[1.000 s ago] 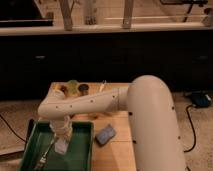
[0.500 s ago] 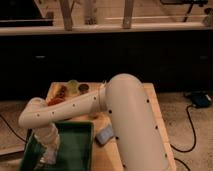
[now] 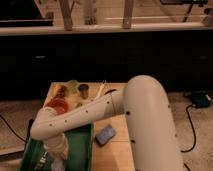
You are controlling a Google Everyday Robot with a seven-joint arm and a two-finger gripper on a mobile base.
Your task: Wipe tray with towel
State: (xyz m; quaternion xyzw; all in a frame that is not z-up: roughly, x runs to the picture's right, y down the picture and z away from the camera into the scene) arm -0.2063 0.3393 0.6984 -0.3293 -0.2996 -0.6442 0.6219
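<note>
Camera view: tool over green tray

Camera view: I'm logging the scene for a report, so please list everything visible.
tray: one, dark green, table's front left
towel: one, whitish, in the tray by the claw, mostly hidden
bowl: one, orange-red, behind the tray
block: one, blue-grey, on the table right of the tray
cup: one, dark, table's back
table: one, light wood, centre
arm: one, white, reaching from the right down to the tray
claw: one, colour unclear, low in the tray's left part
</note>
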